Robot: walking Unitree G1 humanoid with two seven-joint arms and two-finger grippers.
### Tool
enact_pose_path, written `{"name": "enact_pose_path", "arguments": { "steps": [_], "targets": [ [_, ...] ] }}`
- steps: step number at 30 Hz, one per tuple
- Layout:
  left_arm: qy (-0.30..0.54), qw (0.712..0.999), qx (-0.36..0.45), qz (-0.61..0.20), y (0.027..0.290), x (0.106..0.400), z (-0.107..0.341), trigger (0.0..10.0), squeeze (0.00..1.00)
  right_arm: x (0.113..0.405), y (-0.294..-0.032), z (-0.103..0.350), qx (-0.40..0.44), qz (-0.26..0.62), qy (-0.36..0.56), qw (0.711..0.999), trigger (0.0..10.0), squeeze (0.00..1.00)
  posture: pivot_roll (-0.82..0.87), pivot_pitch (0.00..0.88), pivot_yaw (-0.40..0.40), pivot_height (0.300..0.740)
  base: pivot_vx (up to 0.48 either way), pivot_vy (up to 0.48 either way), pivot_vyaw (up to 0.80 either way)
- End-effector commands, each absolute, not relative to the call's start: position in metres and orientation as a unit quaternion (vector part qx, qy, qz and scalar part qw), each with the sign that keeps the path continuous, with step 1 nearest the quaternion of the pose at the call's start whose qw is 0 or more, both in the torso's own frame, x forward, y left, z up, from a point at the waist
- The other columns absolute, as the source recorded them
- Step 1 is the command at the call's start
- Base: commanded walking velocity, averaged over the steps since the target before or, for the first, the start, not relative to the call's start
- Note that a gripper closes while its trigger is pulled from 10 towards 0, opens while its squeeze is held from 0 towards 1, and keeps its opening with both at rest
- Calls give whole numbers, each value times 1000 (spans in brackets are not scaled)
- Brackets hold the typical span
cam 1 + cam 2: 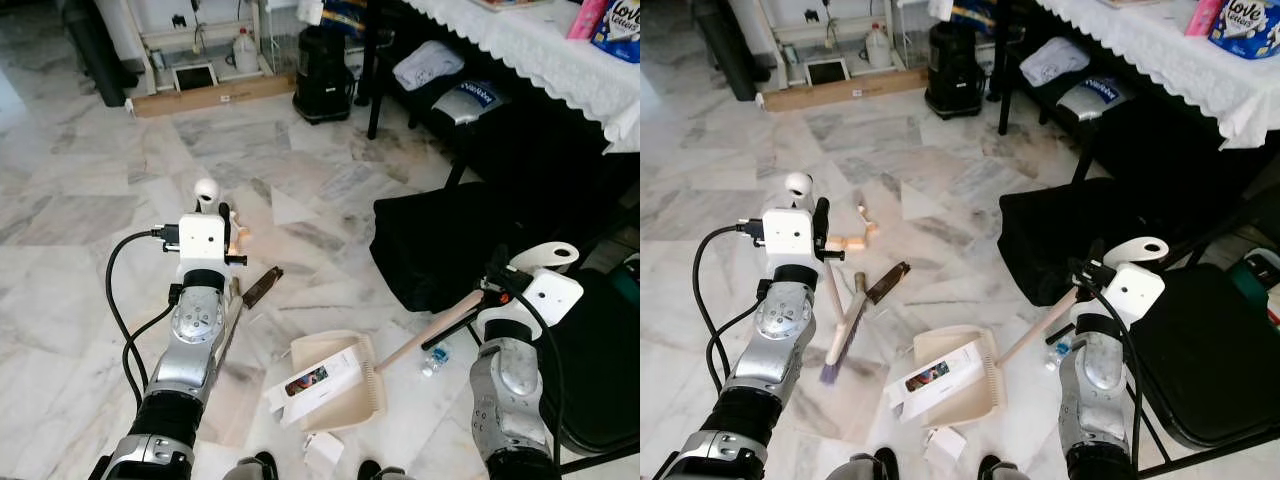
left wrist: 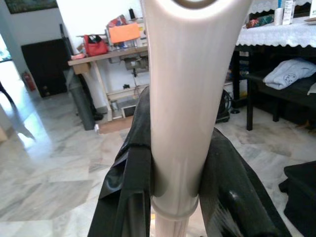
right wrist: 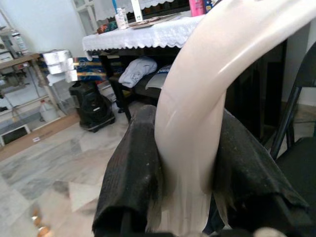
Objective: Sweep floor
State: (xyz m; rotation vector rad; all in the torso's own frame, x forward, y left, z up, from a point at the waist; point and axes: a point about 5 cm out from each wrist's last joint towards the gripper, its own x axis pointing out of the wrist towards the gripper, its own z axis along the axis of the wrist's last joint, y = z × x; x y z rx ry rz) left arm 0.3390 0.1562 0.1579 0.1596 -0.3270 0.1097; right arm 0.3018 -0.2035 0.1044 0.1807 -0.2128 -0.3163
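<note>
My left gripper (image 1: 222, 218) is shut on the pale handle of a broom (image 1: 832, 300). Its black fingers (image 2: 127, 187) clamp the shaft just under the rounded white end. The brush head with purple bristles (image 1: 843, 345) rests on the marble floor beside my left forearm. My right gripper (image 1: 497, 278) is shut on the long beige handle (image 1: 425, 335) of a cream dustpan (image 1: 345, 395), fingers (image 3: 131, 177) on either side. The pan lies flat on the floor with a white carton (image 1: 315, 383) in it. Wood scraps (image 1: 852, 240) and a brown strip (image 1: 887, 282) lie ahead of the broom.
A black bag (image 1: 440, 240) slumps on the floor to the right, with a black folding chair (image 1: 600, 370) nearer. A table with a lace cloth (image 1: 540, 50) runs along the far right. A small white box (image 1: 322, 450) lies by my feet, and a small bottle (image 1: 435, 358) near the dustpan handle.
</note>
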Motion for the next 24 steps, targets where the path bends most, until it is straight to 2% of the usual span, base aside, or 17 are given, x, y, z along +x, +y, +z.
{"name": "enact_pose_path", "arguments": {
  "steps": [1, 24],
  "targets": [
    [-192, 976, 90, 46, 154, 342, 172, 10000, 0, 304, -202, 118, 99, -157, -134, 973, 10000, 0, -73, 131, 33, 740, -255, 0, 0],
    [-193, 976, 91, 46, 153, 342, 173, 10000, 0, 305, -201, 118, 100, -155, -132, 974, 10000, 0, -71, 131, 27, 740, -255, 0, 0]
  ]
}}
